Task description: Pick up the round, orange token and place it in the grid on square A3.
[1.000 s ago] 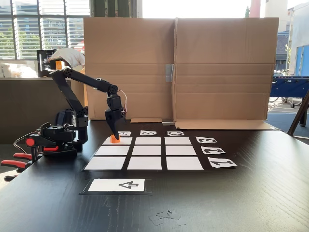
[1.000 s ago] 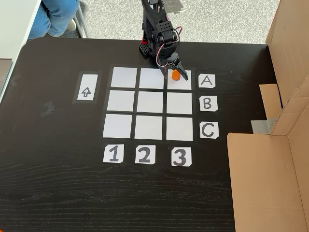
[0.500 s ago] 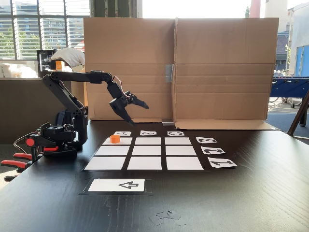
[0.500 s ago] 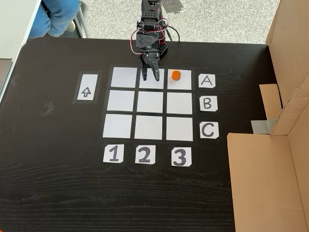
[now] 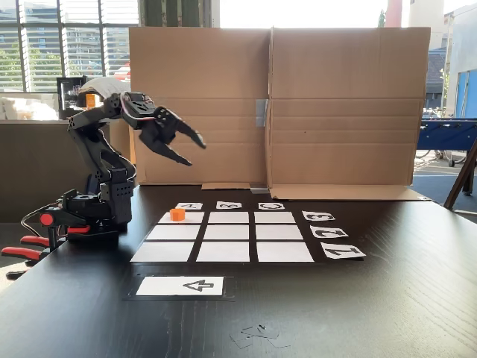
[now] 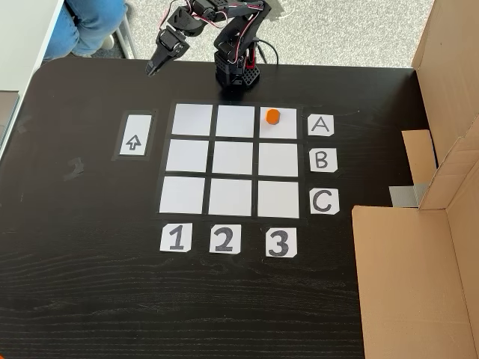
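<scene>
The orange token (image 6: pixel 272 116) rests on square A3 (image 6: pixel 285 129), the corner cell of the grid (image 6: pixel 232 159) beside the "A" card and in the "3" column. In the side-on fixed view the token (image 5: pixel 177 214) sits on the far-left cell (image 5: pixel 193 218) of the grid (image 5: pixel 231 233). My gripper (image 5: pixel 197 153) hangs nearly shut and empty high above the table, well clear of the token. From above, the gripper (image 6: pixel 153 69) is beyond the grid's far edge, over bare table near column 1.
The arm's base (image 6: pixel 237 75) stands just behind the grid. A white arrow card (image 6: pixel 135 135) lies beside column 1. Cardboard walls (image 5: pixel 272 104) close the far side. Red clamps (image 5: pixel 26 250) hold the base. A person's legs (image 6: pixel 86 26) show past the table.
The gripper let go of the token on A3, rose and swung away toward the column 1 side. The token stayed put.
</scene>
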`<state>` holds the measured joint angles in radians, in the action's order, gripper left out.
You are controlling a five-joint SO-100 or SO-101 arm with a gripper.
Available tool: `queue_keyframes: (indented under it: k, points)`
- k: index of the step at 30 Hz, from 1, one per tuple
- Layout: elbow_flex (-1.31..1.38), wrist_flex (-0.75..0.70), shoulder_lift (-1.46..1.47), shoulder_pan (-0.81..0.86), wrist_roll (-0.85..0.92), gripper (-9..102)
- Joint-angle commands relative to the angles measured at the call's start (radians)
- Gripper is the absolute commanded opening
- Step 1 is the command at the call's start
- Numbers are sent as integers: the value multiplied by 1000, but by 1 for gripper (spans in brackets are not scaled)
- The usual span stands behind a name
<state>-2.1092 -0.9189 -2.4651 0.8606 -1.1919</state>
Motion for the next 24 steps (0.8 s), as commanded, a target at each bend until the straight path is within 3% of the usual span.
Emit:
queue_keyframes:
  k: [1, 6, 24]
  points:
    - [20, 52, -49, 158, -97, 0]
    - [-21, 123, -69, 417, -304, 0]
    - [-607, 130, -515, 865, -337, -1]
